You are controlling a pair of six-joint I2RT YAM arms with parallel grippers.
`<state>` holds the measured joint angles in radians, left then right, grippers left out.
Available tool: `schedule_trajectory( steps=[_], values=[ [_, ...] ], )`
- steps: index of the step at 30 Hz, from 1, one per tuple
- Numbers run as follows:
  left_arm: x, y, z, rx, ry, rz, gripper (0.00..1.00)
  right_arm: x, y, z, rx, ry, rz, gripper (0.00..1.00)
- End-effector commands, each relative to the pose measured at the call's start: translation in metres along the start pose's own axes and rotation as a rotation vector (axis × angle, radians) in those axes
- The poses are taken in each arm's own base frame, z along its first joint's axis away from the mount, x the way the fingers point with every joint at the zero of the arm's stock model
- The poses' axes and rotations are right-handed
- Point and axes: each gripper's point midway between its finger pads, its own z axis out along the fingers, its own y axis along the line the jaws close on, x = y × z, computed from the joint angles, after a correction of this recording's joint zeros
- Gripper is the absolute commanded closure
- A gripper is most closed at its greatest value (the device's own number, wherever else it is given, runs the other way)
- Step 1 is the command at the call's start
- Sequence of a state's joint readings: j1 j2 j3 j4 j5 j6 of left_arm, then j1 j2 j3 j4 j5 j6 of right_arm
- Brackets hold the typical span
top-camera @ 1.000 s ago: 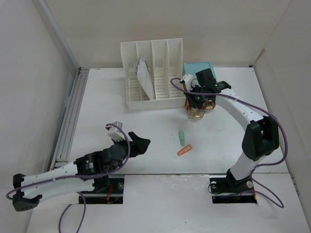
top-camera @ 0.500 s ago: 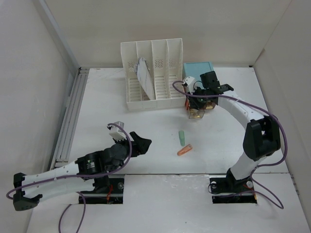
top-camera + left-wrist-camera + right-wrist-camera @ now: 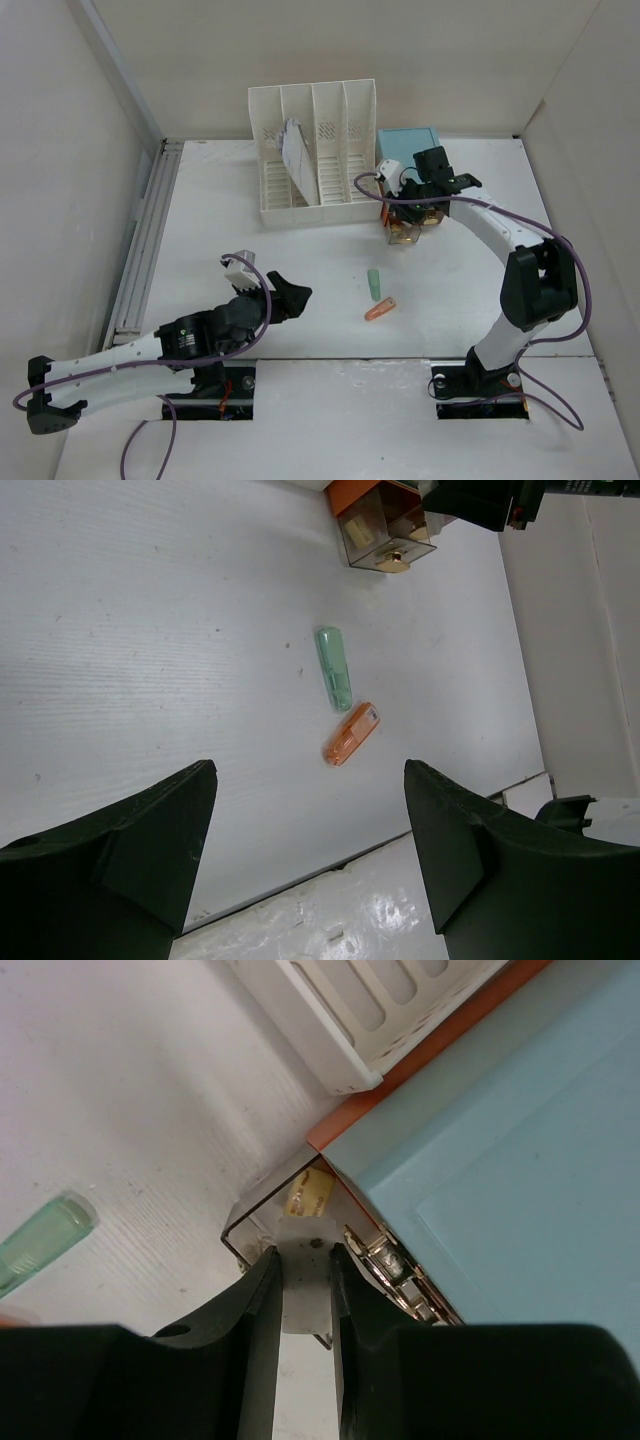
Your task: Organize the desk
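The desk (image 3: 230, 240) is a white tabletop with a grey rail (image 3: 140, 250) along its left edge. My right gripper (image 3: 408, 212) hangs over the clear pull-out drawer (image 3: 403, 235) of the light-blue drawer box (image 3: 405, 140). In the right wrist view the gripper (image 3: 303, 1255) is shut on a small white block (image 3: 303, 1295), just above the open drawer (image 3: 258, 1215). My left gripper (image 3: 290, 298) is open and empty above the front of the desk. A green pen-like piece (image 3: 334, 668) and an orange one (image 3: 351, 734) lie ahead of it.
A white slotted file rack (image 3: 315, 150) with papers stands at the back, touching the blue box. The green piece (image 3: 374, 283) and the orange piece (image 3: 380, 308) lie between the two arms. White walls enclose the desk.
My right gripper has shifted slightly right and settled over the clear drawer, still holding the white block. My left gripper has hardly moved and stays open.
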<state>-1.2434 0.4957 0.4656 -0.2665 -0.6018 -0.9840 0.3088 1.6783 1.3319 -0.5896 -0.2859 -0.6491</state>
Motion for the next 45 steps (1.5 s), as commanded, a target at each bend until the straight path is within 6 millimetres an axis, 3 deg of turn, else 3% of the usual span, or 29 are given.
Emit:
schedule_trajectory(
  steps=[1,3,7,11,14,16,17,19,23,24,28,40,45],
  values=[
    [-0.01,-0.014,-0.004,0.037,-0.017,-0.022,0.27,-0.006,-0.021,-0.005,0.078,-0.019,-0.047,0.87],
    [-0.01,-0.014,-0.004,0.037,-0.017,-0.022,0.27,-0.002,-0.024,-0.004,0.095,-0.006,-0.046,0.82],
    [-0.013,-0.017,-0.005,0.043,-0.021,-0.027,0.27,-0.004,-0.022,-0.009,0.093,-0.021,-0.049,0.61],
    [-0.012,-0.015,-0.005,0.037,-0.017,-0.022,0.27,-0.009,-0.017,-0.014,0.082,-0.046,-0.054,0.61],
    [-0.012,-0.015,-0.005,0.037,-0.017,-0.022,0.27,-0.012,-0.011,-0.016,0.055,-0.062,-0.043,0.7],
    [-0.015,-0.018,-0.007,0.043,-0.021,-0.027,0.27,-0.016,-0.004,-0.019,0.022,-0.085,-0.044,0.84],
    [-0.015,-0.018,-0.007,0.043,-0.021,-0.027,0.27,-0.014,0.002,-0.019,-0.008,-0.084,-0.039,0.98],
    [-0.015,-0.018,-0.007,0.043,-0.021,-0.027,0.27,-0.021,0.017,-0.022,-0.086,-0.126,-0.062,1.0],
    [-0.015,-0.018,-0.007,0.043,-0.021,-0.027,0.27,-0.009,0.053,-0.022,-0.291,-0.112,-0.137,1.0],
    [-0.015,-0.018,-0.007,0.043,-0.021,-0.027,0.27,0.006,0.066,-0.024,-0.358,-0.057,-0.126,1.0],
    [-0.014,-0.02,-0.007,0.054,-0.017,-0.023,0.27,0.04,0.071,-0.005,-0.42,0.068,-0.142,1.0],
    [-0.013,-0.025,-0.004,0.065,-0.012,-0.019,0.27,0.049,-0.017,0.028,0.062,0.212,0.023,1.0],
    [-0.013,-0.025,-0.004,0.065,-0.012,-0.019,0.27,0.049,-0.033,0.04,0.238,0.251,0.024,1.0]
  ],
)
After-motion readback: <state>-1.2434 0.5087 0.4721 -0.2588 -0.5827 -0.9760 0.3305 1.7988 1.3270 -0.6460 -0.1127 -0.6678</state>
